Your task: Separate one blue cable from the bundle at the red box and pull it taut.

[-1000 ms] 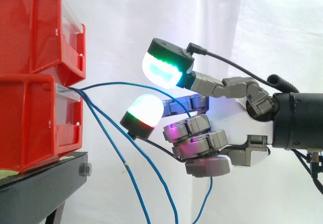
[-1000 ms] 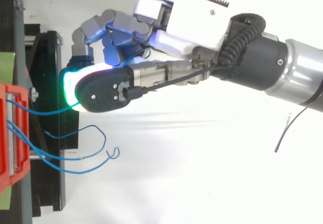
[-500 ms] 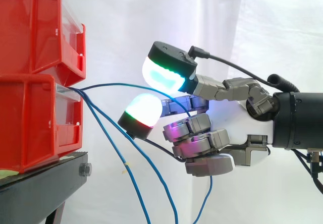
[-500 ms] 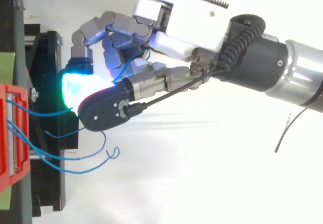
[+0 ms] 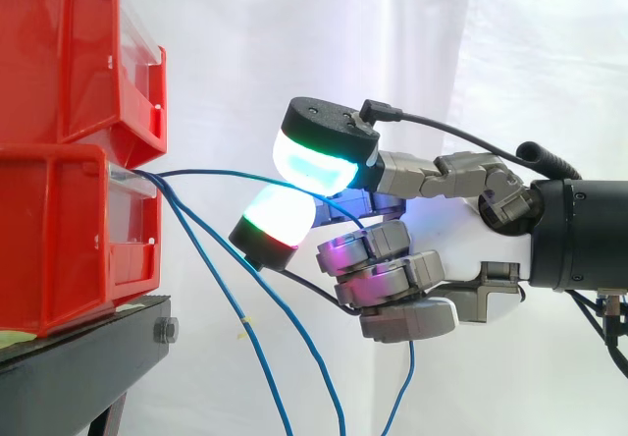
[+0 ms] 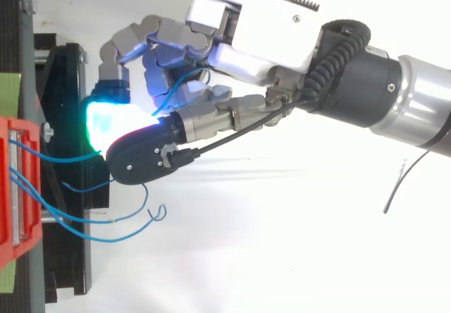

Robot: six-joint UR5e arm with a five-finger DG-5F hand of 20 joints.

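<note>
Well, I see the hand [image 5: 461, 245] pinched on the top blue cable [image 5: 216, 171] just beside the red box [image 5: 59, 230], lifted clear of the bundle [image 6: 99, 221] drooping below the box, yet slack, so the taut pull remains.

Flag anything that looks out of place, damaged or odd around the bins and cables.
Nothing stands out. One blue cable runs from the lower red bin to a pinch between the fingers of the hand, not yet taut; the other blue cables hang loose below it.
</note>
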